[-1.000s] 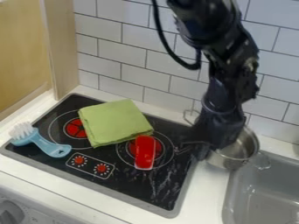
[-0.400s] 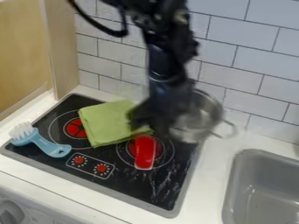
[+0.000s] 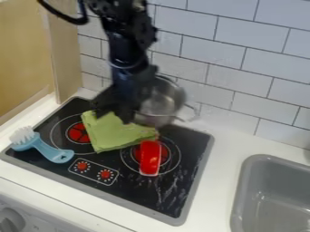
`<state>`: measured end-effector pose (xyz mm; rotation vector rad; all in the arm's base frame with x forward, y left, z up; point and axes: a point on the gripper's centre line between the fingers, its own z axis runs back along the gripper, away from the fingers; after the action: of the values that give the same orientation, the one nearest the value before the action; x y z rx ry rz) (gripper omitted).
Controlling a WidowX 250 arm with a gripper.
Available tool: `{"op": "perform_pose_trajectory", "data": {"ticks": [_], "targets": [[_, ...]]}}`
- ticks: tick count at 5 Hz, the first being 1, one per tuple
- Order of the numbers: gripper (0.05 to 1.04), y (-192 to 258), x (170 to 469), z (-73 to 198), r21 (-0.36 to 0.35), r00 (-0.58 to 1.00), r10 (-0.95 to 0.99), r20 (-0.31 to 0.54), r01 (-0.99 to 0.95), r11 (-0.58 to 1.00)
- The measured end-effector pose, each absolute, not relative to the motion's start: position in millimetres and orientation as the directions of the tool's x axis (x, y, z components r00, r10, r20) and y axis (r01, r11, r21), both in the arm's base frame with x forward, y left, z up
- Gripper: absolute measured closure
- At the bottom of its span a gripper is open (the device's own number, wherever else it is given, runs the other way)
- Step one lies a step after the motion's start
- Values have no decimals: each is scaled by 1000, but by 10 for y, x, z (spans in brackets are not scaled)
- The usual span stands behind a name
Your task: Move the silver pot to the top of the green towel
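My gripper [image 3: 118,111] hangs over the back part of the green towel [image 3: 118,133], shut on the silver pot. The silver pot [image 3: 162,102] is held up at the gripper's right side, above the back edge of the stove, with one handle pointing right. Its left part is hidden behind the gripper. The folded towel lies flat on the black stove, its back portion covered from view by the gripper.
A red object [image 3: 150,157] lies on the right burner of the stove [image 3: 181,190], just right of the towel. The blue brush [image 3: 42,146] rests at the left edge. A grey sink [image 3: 272,195] is at the right, a tiled wall [image 3: 205,59] behind.
The gripper and the silver pot have moved left together, from beside the sink, across the stove's right side, to the towel's back edge. Towel, red object and brush have stayed put.
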<state>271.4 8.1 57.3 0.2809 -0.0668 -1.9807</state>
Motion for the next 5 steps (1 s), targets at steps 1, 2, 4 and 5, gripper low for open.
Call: {"op": "perform_pose_trajectory", "data": {"ticks": [1, 2, 4, 5], "targets": [[1017, 207, 2732, 541, 174, -358, -916, -180, 905, -388], [1020, 291, 2711, 461, 139, -352, -917, -188, 914, -380], [1020, 401, 2692, 342, 106, -353, -917, -185, 921, -375], [992, 394, 2685, 295, 101, -349, -922, -166, 924, -368]]}}
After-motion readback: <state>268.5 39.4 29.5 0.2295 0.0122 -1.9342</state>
